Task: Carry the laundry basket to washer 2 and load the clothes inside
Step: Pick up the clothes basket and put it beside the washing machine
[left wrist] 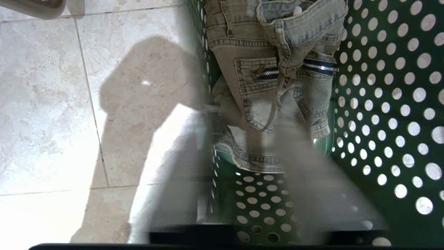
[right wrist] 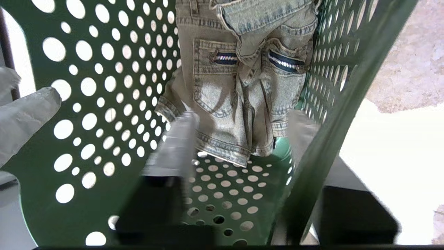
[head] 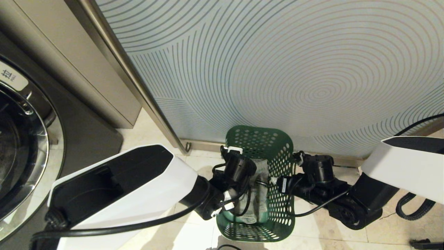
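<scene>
So the green laundry basket (head: pixel 274 146) sits on the pale tiled floor (head: pixel 347 229) right in front of the robot, at about 6 o'clock in the head view, backed up against a frosted panel with a ring pattern (head: pixel 295 69). Inside it there's a pair of washed denim shorts (head: pixel 258 194) with zip pockets, lying on the basket's bottom.

Both arms are down at the basket. The left gripper (left wrist: pixel 242 163) is at the basket's left wall: in its wrist view one finger (left wrist: pixel 173 194) sits outside over the tile and the other (left wrist: pixel 326 187) sits inside the perforated wall, so the fingers straddle the wall. They're blurry, so I can't tell if they're actually clamping it or just around it.

Same story on the other side. The right gripper (right wrist: pixel 242 146) straddles the basket's right wall, one finger (right wrist: pixel 177 146) inside near the shorts' hem, the other (right wrist: pixel 301 132) up against the rim. Whether it's really pinching the rim, can't tell.

A washer (head: pixel 20 146) with a chrome door ring is off at 9 o'clock, next to a beige cabinet (head: pixel 79 59) at about 10.
</scene>
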Robot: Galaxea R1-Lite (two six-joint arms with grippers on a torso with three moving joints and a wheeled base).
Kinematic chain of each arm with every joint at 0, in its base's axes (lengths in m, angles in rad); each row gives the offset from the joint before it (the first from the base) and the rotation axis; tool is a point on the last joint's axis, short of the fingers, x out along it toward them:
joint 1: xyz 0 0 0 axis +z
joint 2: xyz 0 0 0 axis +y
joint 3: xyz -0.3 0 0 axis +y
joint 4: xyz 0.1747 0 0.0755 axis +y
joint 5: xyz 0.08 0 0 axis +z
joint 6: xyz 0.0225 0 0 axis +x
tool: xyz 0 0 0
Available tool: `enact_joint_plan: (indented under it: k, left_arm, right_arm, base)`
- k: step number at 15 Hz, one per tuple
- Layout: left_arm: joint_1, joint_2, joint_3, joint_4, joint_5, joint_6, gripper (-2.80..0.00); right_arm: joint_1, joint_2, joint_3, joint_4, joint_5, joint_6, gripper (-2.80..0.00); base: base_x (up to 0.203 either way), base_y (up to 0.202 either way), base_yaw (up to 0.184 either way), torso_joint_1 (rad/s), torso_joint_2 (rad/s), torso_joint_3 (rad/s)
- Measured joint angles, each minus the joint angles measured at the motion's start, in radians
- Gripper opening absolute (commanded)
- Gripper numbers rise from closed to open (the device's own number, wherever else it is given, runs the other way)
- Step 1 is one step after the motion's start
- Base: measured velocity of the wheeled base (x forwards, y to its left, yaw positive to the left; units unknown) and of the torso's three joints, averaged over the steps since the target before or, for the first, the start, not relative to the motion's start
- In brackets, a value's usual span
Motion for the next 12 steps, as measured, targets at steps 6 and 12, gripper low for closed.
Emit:
enact_joint_plan:
  k: [6,12]
  left_arm:
    - [0.009,-0.009,-0.001,0.009,-0.035,0.004,-2.80]
    - [0.018,-0.089,0.016,0.072,-0.149,-0.015,-2.80]
  right_arm:
    - [0.001,0.006,0.072,-0.131,0.008,0.002,-2.80]
    - [0.017,-0.008,0.195,-0.346,0.065,0.015,-2.80]
  base:
    - [0.000,0.000,0.000,0.000,0.00,0.000]
    - [0.000,0.000,0.000,0.000,0.00,0.000]
